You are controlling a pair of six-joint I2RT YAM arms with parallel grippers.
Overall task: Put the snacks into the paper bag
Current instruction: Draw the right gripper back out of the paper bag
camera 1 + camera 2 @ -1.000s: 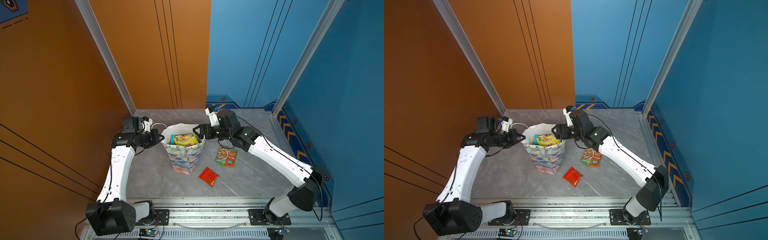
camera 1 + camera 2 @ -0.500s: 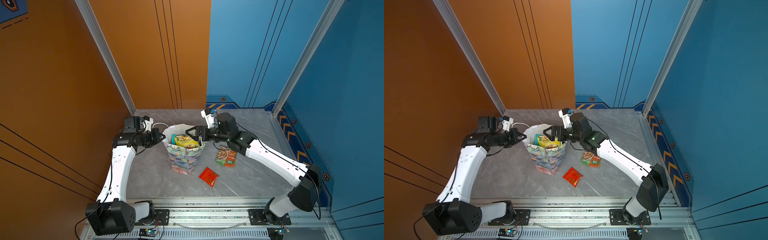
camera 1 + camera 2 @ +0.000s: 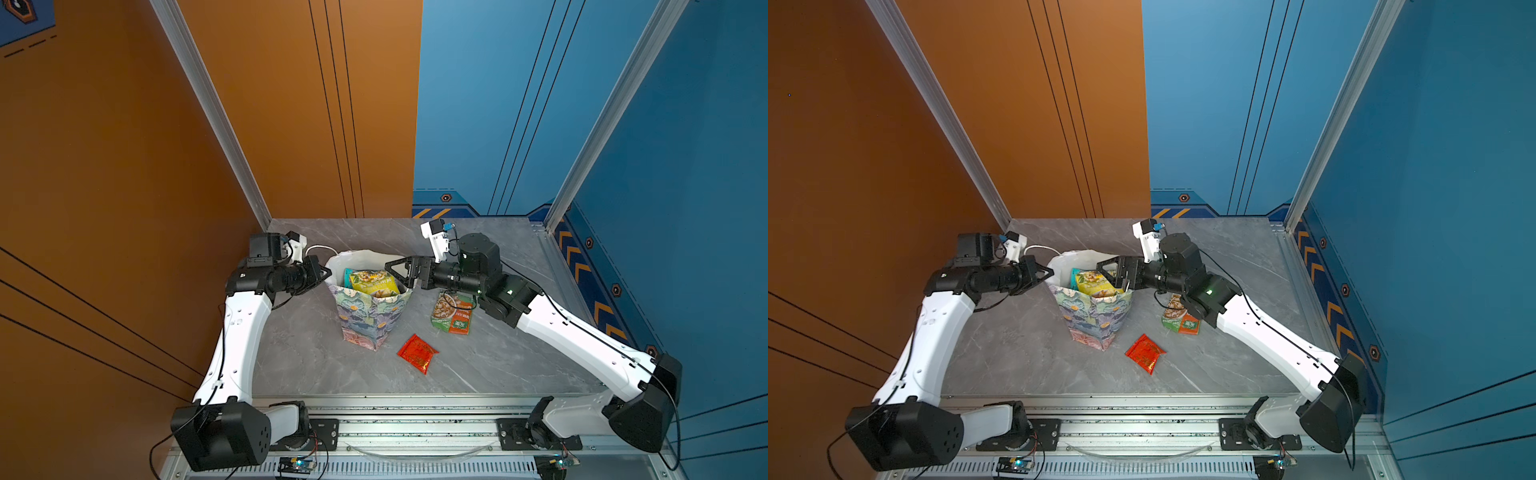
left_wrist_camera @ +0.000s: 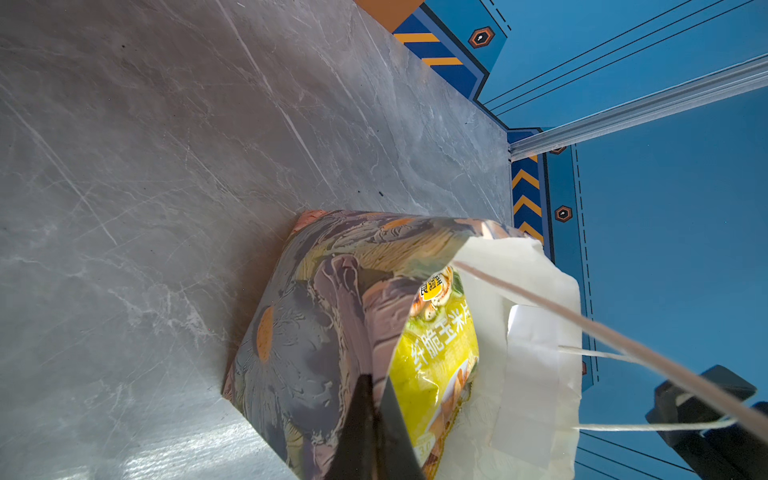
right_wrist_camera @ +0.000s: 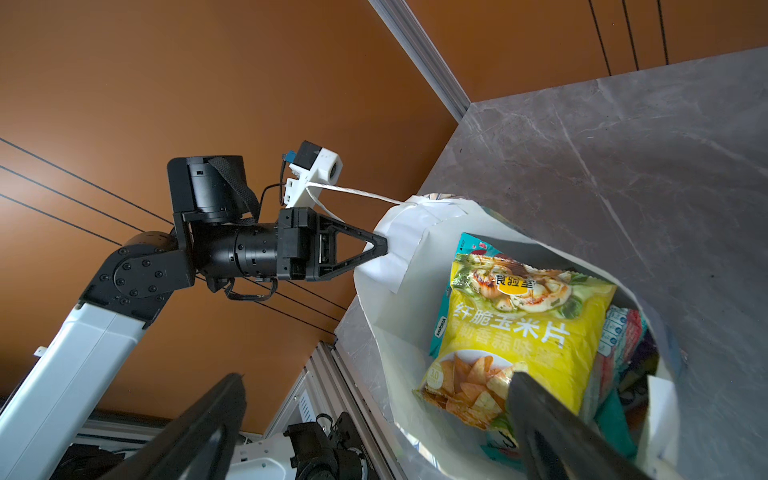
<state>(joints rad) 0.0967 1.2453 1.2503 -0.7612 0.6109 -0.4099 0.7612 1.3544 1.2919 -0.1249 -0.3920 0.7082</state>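
Observation:
The floral paper bag [image 3: 374, 320] [image 3: 1096, 316] stands upright mid-table, white inside [image 5: 399, 291]. My left gripper [image 3: 326, 272] [image 3: 1050, 272] [image 4: 374, 415] is shut on its left rim, holding the mouth wide. A yellow chip bag [image 3: 372, 281] [image 3: 1094, 282] [image 4: 436, 353] [image 5: 519, 332] lies on top inside, over teal and other packets [image 5: 623, 332]. My right gripper [image 3: 397, 274] [image 3: 1106, 272] [image 5: 374, 395] hangs open over the bag's right rim, holding nothing. A green-orange packet [image 3: 451, 313] [image 3: 1177, 320] and a small red packet [image 3: 417, 352] [image 3: 1144, 353] lie on the table right of the bag.
The grey marble table [image 3: 316, 353] is walled by orange panels on the left and blue panels at the back and right. A white cord handle [image 3: 322, 249] [image 4: 623, 345] loops from the bag near my left wrist. A metal rail [image 3: 415, 419] runs along the front edge.
My right gripper's jaws widened; it reached out over the bag's mouth, then drew back a little toward the right rim. The left gripper kept its hold on the rim.

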